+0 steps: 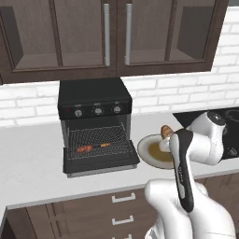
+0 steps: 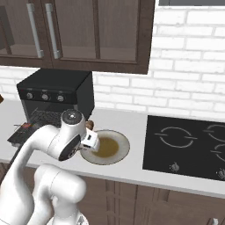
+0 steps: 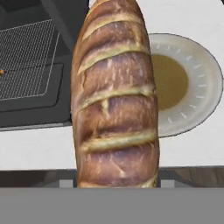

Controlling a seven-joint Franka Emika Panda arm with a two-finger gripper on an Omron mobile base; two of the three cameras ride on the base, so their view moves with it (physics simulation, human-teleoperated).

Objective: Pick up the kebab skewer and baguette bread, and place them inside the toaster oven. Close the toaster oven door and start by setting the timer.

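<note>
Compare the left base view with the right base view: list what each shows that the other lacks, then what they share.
Left base view alone: the thin kebab skewer with red and orange chunks lying on the wire rack inside the oven.

Right base view alone: the control knobs of the black glass cooktop with ring burners, set into the counter right of the plate.

Both: the black boxy toaster oven with three knobs, its drop-down door lying open, the round white plate, the golden-brown end of the baguette bread, the cooktop, and dark wood cabinets.
</note>
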